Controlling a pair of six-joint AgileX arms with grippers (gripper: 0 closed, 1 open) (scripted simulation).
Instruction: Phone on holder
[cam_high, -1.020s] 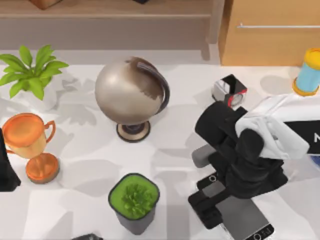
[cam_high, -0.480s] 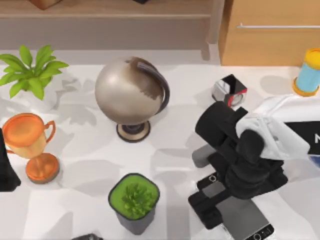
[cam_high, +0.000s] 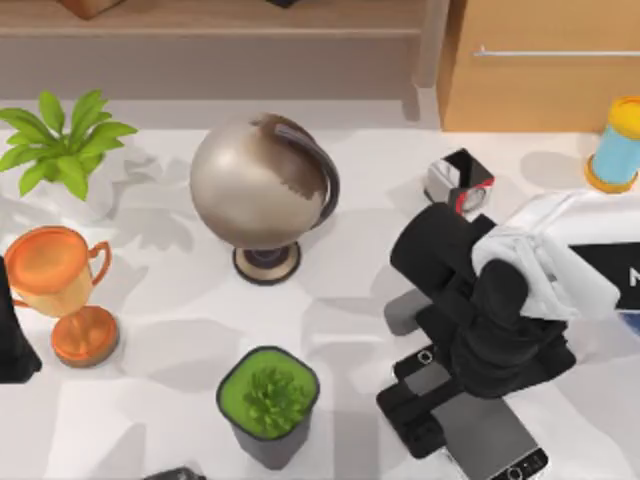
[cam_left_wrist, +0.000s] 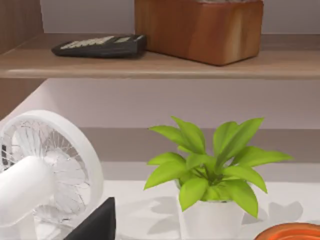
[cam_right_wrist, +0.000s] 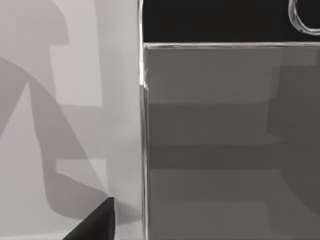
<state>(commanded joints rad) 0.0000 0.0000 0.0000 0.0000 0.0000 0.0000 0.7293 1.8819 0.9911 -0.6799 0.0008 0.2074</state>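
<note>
Low over phone (cam_high: 492, 440), right arm (cam_high: 500, 320) bent downward, near table front

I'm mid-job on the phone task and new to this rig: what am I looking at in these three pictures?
Two robot arms work at a table. The top view looks down: the right gripper is low over the phone, near the table's front right. I cannot tell if it grips. The right wrist view is a close-up of the phone's grey screen. The left arm sits parked at the left edge; its wrist camera sees a potted plant and a white fan. Also there: a globe and an orange trophy.
</note>
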